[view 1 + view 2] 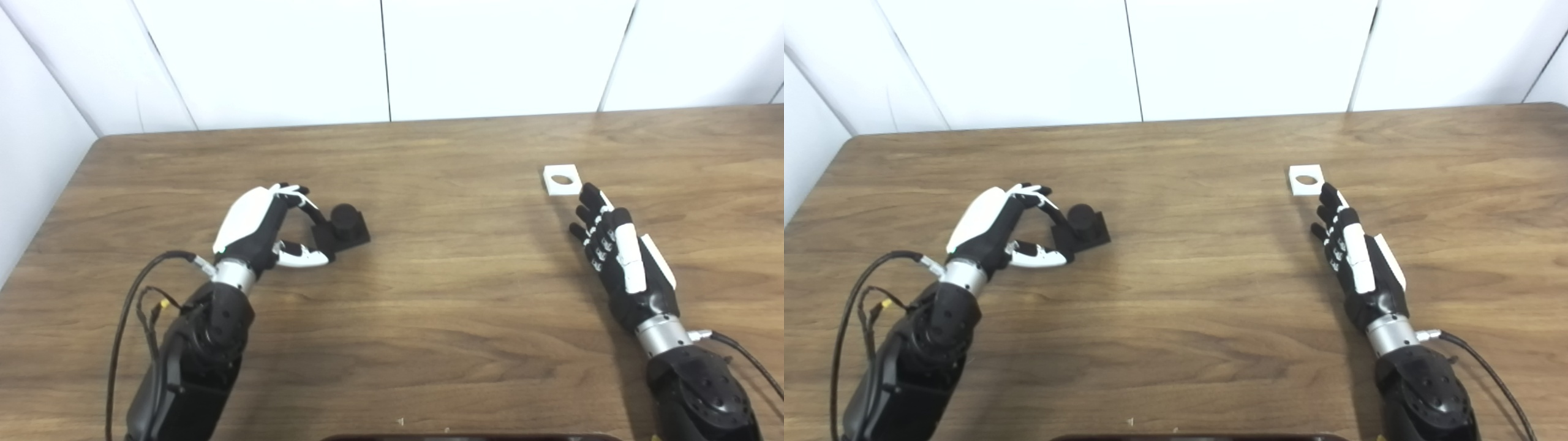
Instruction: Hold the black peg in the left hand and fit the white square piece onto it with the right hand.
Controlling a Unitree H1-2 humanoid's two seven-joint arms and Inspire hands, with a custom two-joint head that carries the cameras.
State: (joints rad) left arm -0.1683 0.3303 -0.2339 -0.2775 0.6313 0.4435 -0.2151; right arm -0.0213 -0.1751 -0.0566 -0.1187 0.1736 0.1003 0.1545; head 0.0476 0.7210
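Note:
The black peg (pixel 344 225), a short round post on a square base, is held in my left hand, left of centre. My left hand (pixel 260 226) lies just left of it, partly closed and curled, with the fingertips and thumb gripping the base's left edge. At the right, the white square piece (pixel 561 179) with a round hole lies flat on the table. Just below it, my right hand (pixel 618 257) is open with its fingers stretched out, the tips stopping a little short of the piece's near right corner.
The wooden table (pixel 453 294) meets white wall panels (pixel 380 55) at its far edge and on the left. A dark rounded object (pixel 471 437) shows at the bottom edge. Loose black cables (pixel 131 294) hang off my left forearm.

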